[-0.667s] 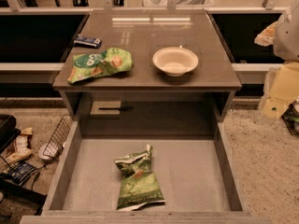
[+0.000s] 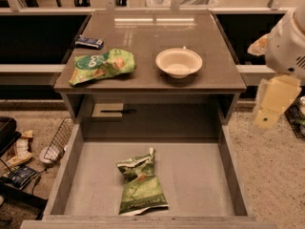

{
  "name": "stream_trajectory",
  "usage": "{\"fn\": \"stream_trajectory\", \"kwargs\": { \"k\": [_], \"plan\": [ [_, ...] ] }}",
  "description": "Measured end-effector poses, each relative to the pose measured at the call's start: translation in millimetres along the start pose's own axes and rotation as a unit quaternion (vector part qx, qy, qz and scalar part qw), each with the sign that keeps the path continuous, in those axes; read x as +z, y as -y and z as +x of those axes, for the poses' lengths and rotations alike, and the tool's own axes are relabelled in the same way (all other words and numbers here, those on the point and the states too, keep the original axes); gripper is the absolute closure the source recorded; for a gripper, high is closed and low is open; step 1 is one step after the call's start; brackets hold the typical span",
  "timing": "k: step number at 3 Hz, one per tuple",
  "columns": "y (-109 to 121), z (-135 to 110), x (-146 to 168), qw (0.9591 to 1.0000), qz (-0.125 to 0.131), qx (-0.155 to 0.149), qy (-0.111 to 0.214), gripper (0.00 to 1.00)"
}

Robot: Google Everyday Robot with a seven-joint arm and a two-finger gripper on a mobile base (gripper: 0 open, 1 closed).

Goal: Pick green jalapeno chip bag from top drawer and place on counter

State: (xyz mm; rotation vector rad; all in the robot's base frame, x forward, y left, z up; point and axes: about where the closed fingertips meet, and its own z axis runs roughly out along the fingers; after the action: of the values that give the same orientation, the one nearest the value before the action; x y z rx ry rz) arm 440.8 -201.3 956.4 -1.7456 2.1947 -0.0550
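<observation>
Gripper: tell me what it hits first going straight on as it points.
Probably the floor right of the drawer; the gripper hangs off the counter's right side, pointing down. Depth is unclear.

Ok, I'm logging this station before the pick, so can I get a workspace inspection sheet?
Surface: counter glossy grey-brown, carrying three things.
Job's things: green jalapeno chip bag lies crumpled in the open top drawer, untouched.
Clutter: lighter green bag, white bowl and small dark packet on the counter.
Grippers: gripper hangs right of the counter, apart from everything.
Cables: nothing seen for sure.
Surroundings: wire basket and litter on the floor at left.
</observation>
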Motion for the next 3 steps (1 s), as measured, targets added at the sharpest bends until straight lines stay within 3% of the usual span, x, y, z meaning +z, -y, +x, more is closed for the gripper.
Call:
{"fn": "stream_trajectory", "kwargs": {
  "k": [1, 3],
  "plan": [
    [-18.0, -20.8, 47.8, 0.9989, -0.014, -0.023, 0.037, 0.0],
    [-60.8, -65.6, 165.6, 0.9955, -0.056, -0.021, 0.073, 0.0]
  ]
}}
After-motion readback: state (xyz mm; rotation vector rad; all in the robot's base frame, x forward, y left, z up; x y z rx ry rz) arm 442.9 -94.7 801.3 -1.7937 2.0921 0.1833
